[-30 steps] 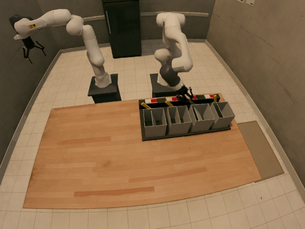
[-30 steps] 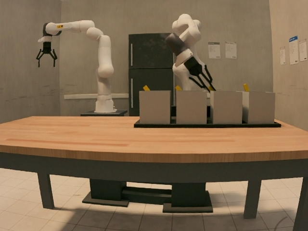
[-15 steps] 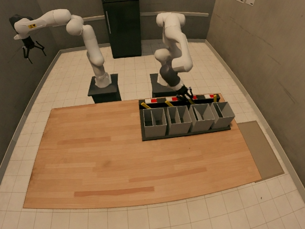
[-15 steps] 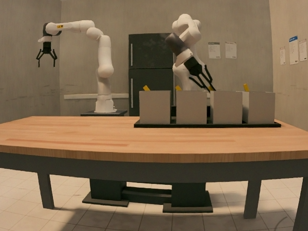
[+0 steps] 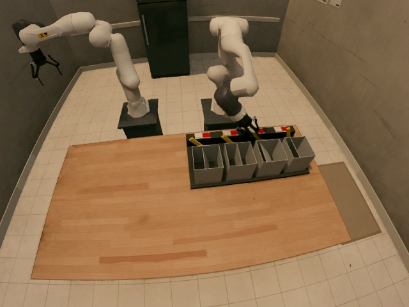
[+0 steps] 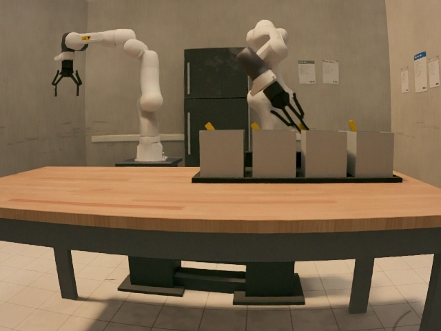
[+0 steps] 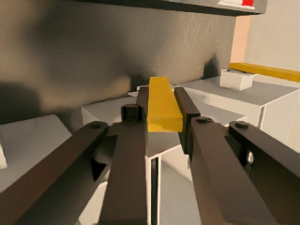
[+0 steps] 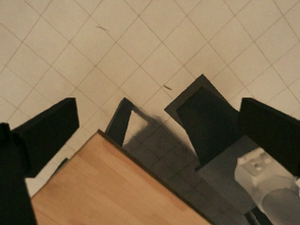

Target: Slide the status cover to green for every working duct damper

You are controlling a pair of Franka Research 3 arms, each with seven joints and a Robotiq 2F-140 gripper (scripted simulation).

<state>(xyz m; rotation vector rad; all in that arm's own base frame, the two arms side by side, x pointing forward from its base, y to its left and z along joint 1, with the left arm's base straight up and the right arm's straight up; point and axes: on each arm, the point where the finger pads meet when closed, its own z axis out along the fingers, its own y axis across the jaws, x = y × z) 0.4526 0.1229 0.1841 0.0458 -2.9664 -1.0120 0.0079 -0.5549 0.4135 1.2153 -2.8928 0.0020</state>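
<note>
While the right gripper [image 5: 51, 79] [image 6: 66, 95] [image 8: 158, 112] hangs open, the left gripper [image 5: 256, 134] [image 6: 302, 129] [image 7: 160, 101] grasps the yellow lever [image 5: 257, 135] [image 6: 301, 126] [image 7: 161, 105] of one damper [image 5: 272, 164] [image 6: 324, 153] [image 7: 175, 197].

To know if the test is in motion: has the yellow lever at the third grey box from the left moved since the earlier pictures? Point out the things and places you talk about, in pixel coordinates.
No, the yellow lever [image 5: 257, 135] [image 6: 302, 126] [image 7: 164, 105] shows no visible shift against that box.
</note>
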